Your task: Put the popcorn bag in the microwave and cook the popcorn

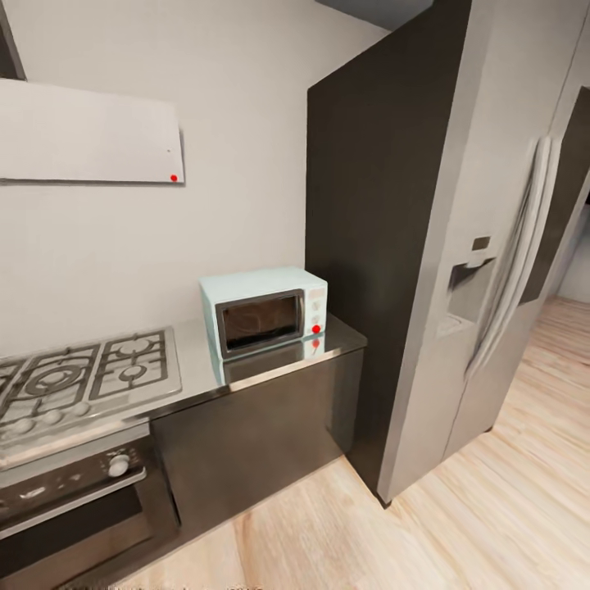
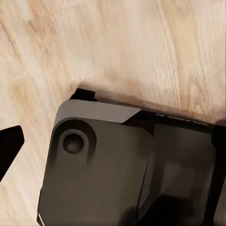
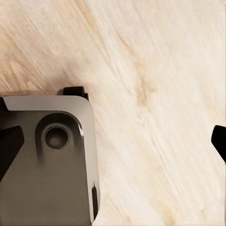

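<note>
The mint-blue microwave (image 1: 264,311) stands on the glossy grey countertop (image 1: 195,365), against the wall at the counter's right end. Its dark glass door is closed, and a red dot (image 1: 316,329) marks its side panel. The popcorn bag and the popcorn are out of view. In the left wrist view my left gripper (image 2: 113,146) hangs open over the wood floor and my dark base (image 2: 103,169). In the right wrist view the right gripper (image 3: 113,143) is open too, its fingertips (image 3: 9,146) spread wide above the floor.
A steel gas hob (image 1: 82,381) lies left of the microwave, with a built-in oven (image 1: 74,500) beneath it and a flat range hood (image 1: 90,135) above. A tall dark panel and a steel fridge (image 1: 492,270) stand to the right. Light wood floor (image 1: 492,508) stretches in front.
</note>
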You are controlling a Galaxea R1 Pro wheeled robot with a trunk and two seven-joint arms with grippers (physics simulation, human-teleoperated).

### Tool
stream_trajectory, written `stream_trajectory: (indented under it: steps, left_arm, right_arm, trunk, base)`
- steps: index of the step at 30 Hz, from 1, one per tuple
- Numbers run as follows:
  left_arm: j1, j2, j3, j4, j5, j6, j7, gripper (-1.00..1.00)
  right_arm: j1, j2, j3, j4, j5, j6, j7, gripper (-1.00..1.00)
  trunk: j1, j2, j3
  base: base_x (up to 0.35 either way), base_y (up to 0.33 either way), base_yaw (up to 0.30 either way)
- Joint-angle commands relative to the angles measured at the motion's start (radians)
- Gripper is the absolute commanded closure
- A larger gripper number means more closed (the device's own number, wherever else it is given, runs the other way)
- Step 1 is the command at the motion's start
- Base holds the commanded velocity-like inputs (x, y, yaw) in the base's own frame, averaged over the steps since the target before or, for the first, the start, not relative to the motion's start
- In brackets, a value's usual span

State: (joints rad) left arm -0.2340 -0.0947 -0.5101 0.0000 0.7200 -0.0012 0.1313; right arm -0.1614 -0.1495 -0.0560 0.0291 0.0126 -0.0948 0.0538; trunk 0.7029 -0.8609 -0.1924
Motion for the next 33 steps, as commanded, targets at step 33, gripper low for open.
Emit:
stream_trajectory:
  steps: [33]
  left_arm:
    - [-0.001, 0.029, -0.005, 0.0, 0.071, 0.002, 0.005, -1.0]
  right_arm:
    - [-0.001, 0.011, -0.003, 0.003, 0.081, -0.013, 0.002, -1.0]
  trunk:
    - [0.0, -0.001, -0.001]
  base:
    - [0.0, 0.0, 0.27]
